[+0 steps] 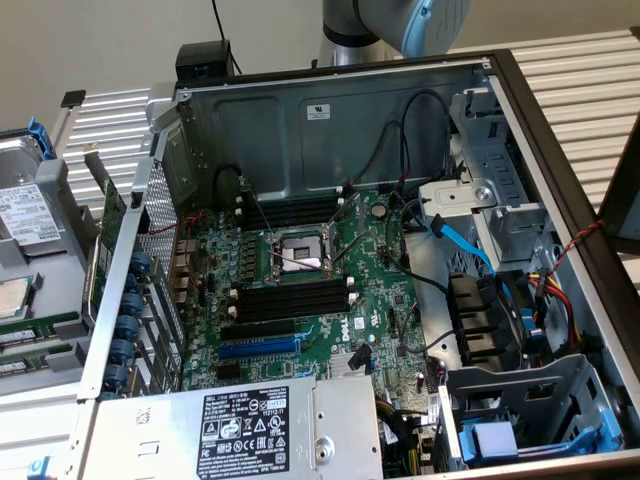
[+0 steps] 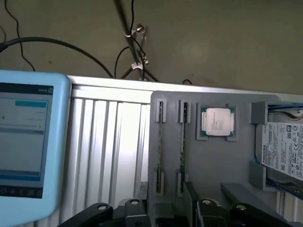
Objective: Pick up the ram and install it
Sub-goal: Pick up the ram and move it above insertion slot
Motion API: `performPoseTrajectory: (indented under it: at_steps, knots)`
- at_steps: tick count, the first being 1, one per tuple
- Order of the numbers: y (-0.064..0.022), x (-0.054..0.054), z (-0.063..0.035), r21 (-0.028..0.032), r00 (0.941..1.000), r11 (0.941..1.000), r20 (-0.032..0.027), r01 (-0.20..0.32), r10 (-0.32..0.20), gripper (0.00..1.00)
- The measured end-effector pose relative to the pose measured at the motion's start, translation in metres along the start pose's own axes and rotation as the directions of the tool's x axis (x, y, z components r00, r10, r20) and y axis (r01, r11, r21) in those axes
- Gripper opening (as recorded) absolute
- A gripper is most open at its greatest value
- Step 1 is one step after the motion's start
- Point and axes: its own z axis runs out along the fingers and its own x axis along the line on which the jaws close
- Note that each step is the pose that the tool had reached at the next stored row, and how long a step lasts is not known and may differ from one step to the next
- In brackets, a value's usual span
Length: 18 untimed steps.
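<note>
Black gripper point(image 2: 189, 208) hardware shows along the lower edge of the wrist view, above a grey parts tray point(image 2: 227, 161), and whether it is clenched or released cannot be told from here. Two long, thin dark-green ram sticks stand on edge in tray holders just ahead of it: the first ram stick point(image 2: 160, 146) and the second ram stick point(image 2: 182, 144) beside it. Next along the tray sit a square silver processor chip point(image 2: 217, 121) and a white-labelled hard drive point(image 2: 284, 150). A light-blue tablet screen point(image 2: 23, 146) fills the wrist picture's left side. In the exterior view, an open grey metal computer case point(image 1: 330, 125) fills the frame, with its green motherboard point(image 1: 385, 300) and long black memory slots point(image 1: 295, 300) at centre. Only the arm's silver and blue joint point(image 1: 400, 25) shows, at the top edge.
</note>
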Motion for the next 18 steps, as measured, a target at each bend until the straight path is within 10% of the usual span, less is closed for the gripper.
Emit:
performPoseTrajectory:
  at_steps: [18]
  knots:
    - [0.0007, 0.000, 0.0321, -0.0002, 0.9983, 0.9983, 0.0012, -0.059, 0.059, 0.42]
